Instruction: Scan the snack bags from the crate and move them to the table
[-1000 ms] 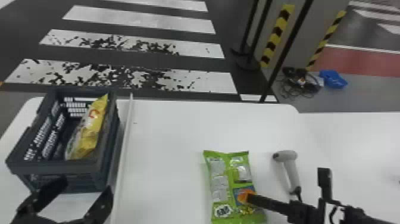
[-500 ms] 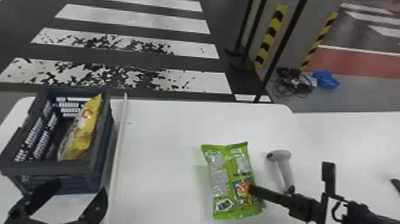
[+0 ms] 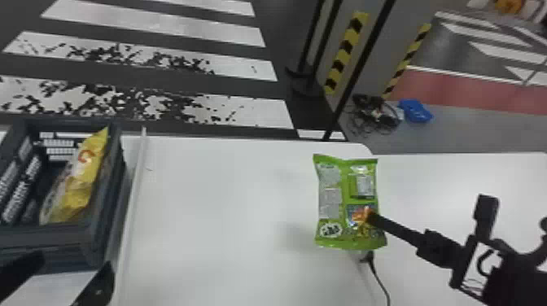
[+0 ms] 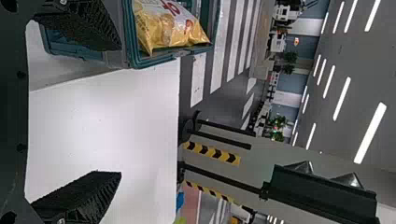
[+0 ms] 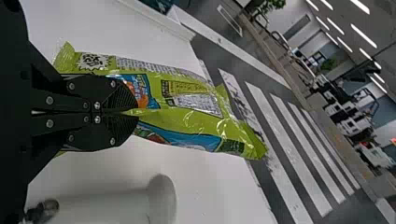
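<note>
Jaws of the right gripper (image 5: pixel 136 112) pinch a green bag (image 3: pixel 333 179) over the scanner (image 5: pixel 161 198), presumably for reading; the left gripper (image 4: pixel 120 111), jaws spread, hangs near the crate (image 3: pixel 49 238).

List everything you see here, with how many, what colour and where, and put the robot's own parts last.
Green snack bag: one, green, held over the table
Yellow snack bag: one, yellow, inside the crate
Crate: one, dark grey, table's left side
Table: one, white, before the robot
Scanner: one, grey, on the table
Scanner cable: one, black, on the table
Poles: three, black, beyond the table
Striped tape: two strips, yellow and black, beyond the table
Blue object: one, blue, floor
Floor stripes: several, white, floor
Left end effector: one, black, near the crate, open
Right end effector: one, black, clamping the green bag
</note>
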Tool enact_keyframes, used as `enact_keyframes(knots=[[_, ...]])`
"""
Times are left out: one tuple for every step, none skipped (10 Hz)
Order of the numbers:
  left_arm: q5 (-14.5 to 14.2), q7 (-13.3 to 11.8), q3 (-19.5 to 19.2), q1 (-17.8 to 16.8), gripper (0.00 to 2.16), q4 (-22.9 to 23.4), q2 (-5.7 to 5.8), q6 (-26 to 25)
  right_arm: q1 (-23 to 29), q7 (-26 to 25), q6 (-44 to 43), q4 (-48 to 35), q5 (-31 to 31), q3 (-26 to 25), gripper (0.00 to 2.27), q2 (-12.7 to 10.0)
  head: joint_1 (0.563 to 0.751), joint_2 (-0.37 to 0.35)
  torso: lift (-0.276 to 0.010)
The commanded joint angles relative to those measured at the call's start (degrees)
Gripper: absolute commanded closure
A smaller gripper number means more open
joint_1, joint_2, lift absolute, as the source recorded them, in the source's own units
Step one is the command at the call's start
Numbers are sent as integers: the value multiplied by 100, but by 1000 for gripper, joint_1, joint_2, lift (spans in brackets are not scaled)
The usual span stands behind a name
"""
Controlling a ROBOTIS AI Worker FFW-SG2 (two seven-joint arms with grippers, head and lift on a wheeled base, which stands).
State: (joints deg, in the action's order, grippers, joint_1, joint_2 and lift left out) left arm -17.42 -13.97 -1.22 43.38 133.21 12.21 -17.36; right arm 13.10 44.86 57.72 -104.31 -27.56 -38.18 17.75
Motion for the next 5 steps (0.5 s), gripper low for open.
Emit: enact_keyframes(knots=[[2, -1, 16, -23, 33, -41, 1, 17, -168, -338, -239, 262, -4, -348, 2240, 71, 695, -350, -95], [-7, -9, 16, -40, 33, -41, 1, 17, -194, -689, -573, 456, -57, -498, 2240, 71, 695, -350, -95], [-24, -9, 16, -58, 33, -67, 1, 17, -229, -1129, -890, 631, -48, -542, 2240, 97, 695, -350, -95], [-24, -18, 16, -67, 33, -85, 1, 17, -229, -1612, -1259, 737, 58, -524, 2240, 141, 695, -350, -95], [-24, -18, 25, -75, 33, -138, 1, 35, -229, -2069, -1558, 842, 190, -480, 2240, 185, 695, -350, -95]])
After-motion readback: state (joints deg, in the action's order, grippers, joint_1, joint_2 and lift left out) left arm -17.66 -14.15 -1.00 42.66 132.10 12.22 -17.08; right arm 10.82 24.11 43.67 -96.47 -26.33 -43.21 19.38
